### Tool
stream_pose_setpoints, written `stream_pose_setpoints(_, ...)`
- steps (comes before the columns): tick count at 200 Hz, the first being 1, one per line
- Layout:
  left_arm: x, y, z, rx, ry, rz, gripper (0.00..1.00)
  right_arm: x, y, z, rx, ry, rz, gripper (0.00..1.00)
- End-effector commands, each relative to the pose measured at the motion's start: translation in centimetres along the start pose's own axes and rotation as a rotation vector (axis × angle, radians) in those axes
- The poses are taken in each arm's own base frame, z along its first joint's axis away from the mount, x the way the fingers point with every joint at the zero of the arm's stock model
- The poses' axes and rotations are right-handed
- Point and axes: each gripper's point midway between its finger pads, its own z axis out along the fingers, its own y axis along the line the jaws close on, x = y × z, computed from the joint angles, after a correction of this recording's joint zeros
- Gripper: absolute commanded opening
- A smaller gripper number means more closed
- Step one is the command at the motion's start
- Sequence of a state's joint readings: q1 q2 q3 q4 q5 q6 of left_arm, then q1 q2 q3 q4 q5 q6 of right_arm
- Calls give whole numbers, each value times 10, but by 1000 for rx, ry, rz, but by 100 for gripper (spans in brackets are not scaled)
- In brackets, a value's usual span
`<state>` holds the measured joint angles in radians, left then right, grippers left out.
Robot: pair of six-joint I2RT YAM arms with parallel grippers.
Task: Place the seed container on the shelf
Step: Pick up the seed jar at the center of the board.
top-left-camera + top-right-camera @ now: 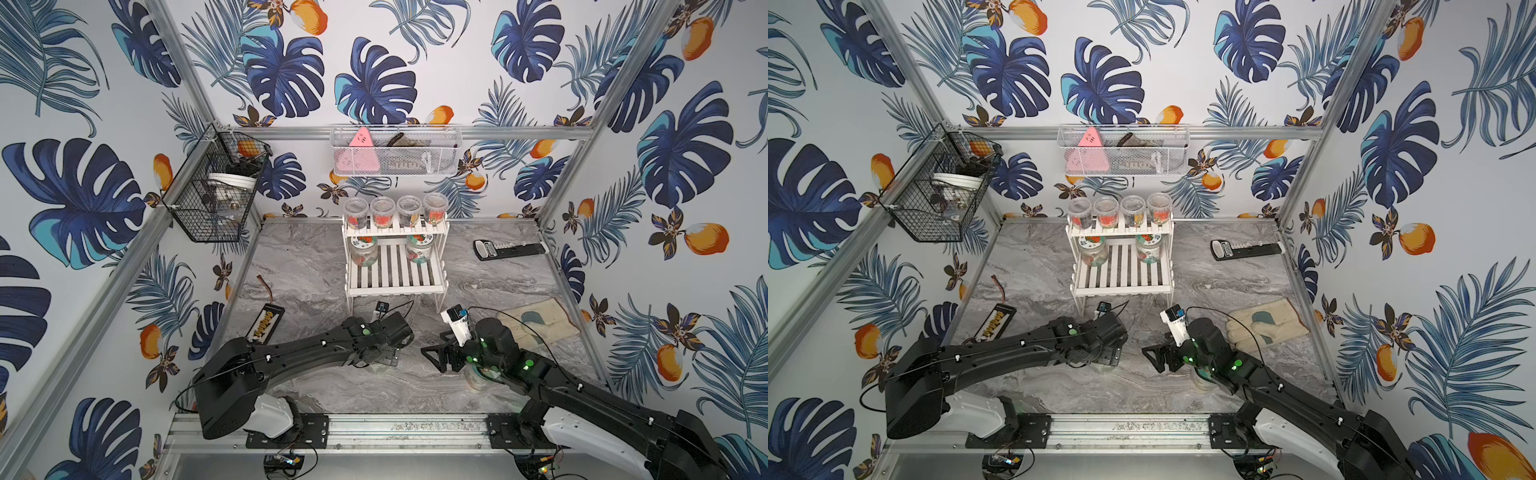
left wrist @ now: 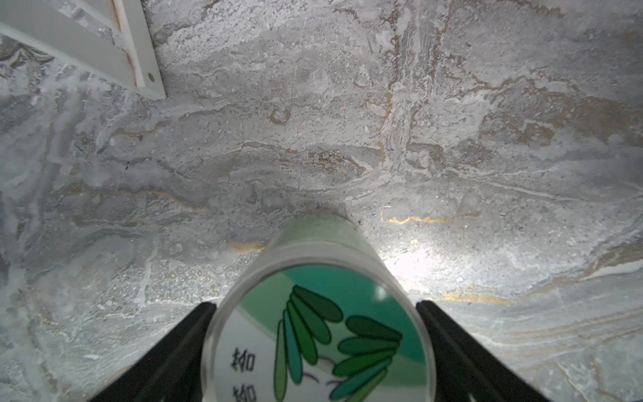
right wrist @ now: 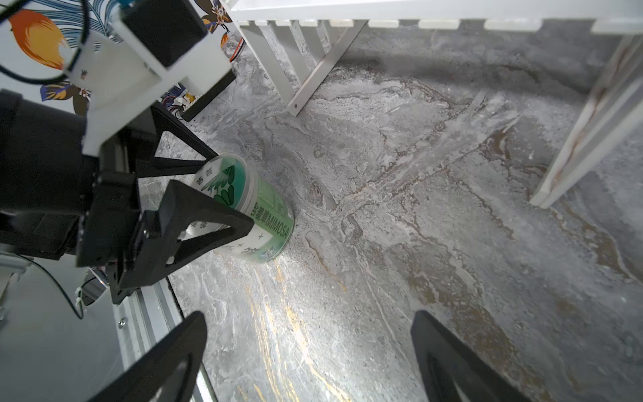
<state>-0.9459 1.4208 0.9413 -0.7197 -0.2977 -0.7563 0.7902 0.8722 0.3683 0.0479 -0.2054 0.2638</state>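
Note:
The seed container (image 3: 268, 215) is a clear jar with a green MIMOSA label and a leaf-printed lid (image 2: 320, 330). It stands on the marble table in front of the shelf (image 1: 395, 286). My left gripper (image 3: 233, 189) reaches down over it, one finger on each side of the lid, shut on it. In both top views the left gripper (image 1: 380, 361) hides most of the jar (image 1: 1102, 365). My right gripper (image 3: 309, 316) hovers low to the right of the jar, open and empty. It also shows in a top view (image 1: 434, 359).
The shelf's top tier holds several clear cups (image 1: 395, 212), and two jars (image 1: 363, 251) stand on the lower tier. Another clear jar (image 1: 478, 376) sits under the right arm. A glove (image 1: 536, 322), a black device (image 1: 509, 249) and a board with yellow connectors lie around.

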Motion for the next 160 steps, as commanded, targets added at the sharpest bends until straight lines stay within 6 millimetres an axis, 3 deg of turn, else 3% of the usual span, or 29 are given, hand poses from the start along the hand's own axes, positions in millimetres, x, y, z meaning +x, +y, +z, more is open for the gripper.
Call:
stream_pose_setpoints(1, -6, 1, -13, 7, -9, 0, 87, -16, 7, -1, -9, -93, -91, 95)
stream_pose_setpoints(37, -23, 3, -51, 51, -27, -54, 86, -17, 28, 3, -41, -148, -243, 95)
stream_pose_setpoints(89, -46, 1, -103, 116, -47, -61, 86, -36, 71, 9, -71, -328, -512, 95)
stream_pose_setpoints(160, -52, 1, -116, 121, -50, -54, 86, -58, 108, 26, -115, -482, -621, 99)
